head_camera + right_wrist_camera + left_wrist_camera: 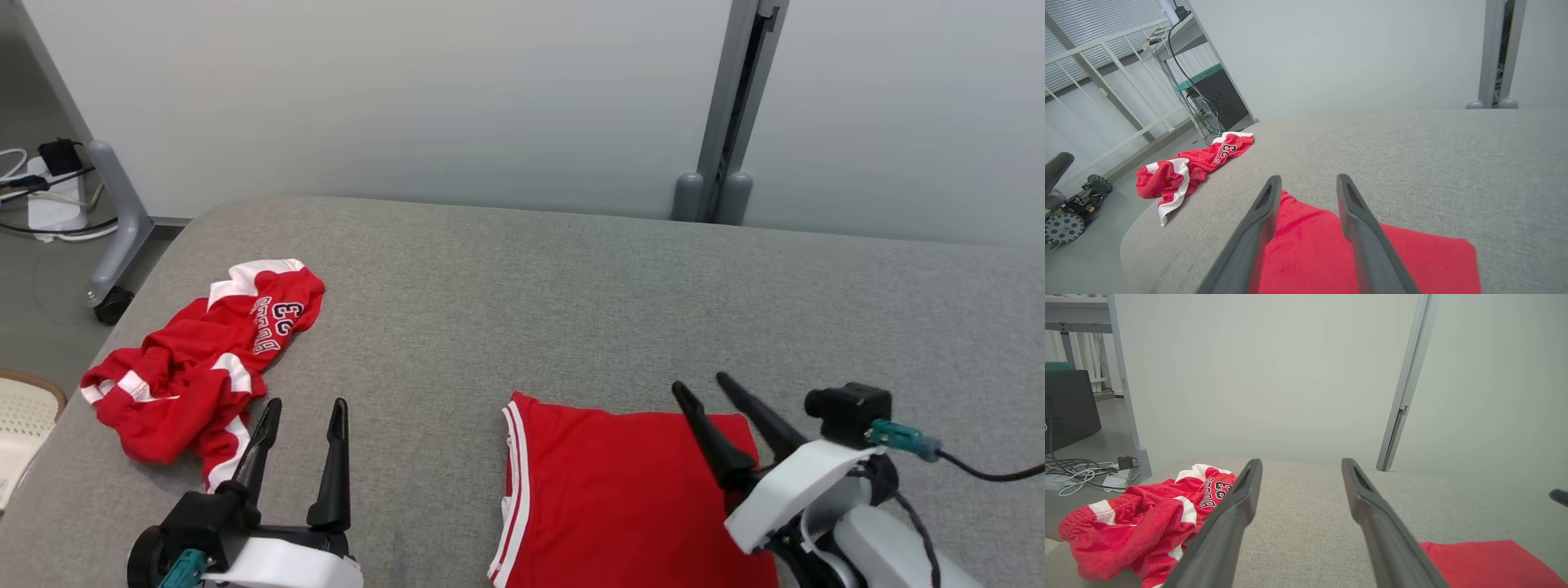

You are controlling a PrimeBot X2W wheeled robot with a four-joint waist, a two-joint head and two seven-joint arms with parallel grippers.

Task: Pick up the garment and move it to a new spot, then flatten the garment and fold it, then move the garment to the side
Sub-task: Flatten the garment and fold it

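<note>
Grey desk (571,269) holds the crumpled jersey (196,359) just beside my left hand (306,404), a folded cloth (620,498) under my right hand (700,381). Both hands are spread, empty. I'd pinch a thick bunch, lifting clear.

- This is looking like a robotics lab: pale partition panels (408,98) are standing beyond the left pincer (306,404).
- Cables (49,192) are trailing over the floor (41,327) far to its left.
- A black computer box (1218,98) and a small wheeled machine (1069,212) are sitting left of the right pincer (1308,179).
</note>
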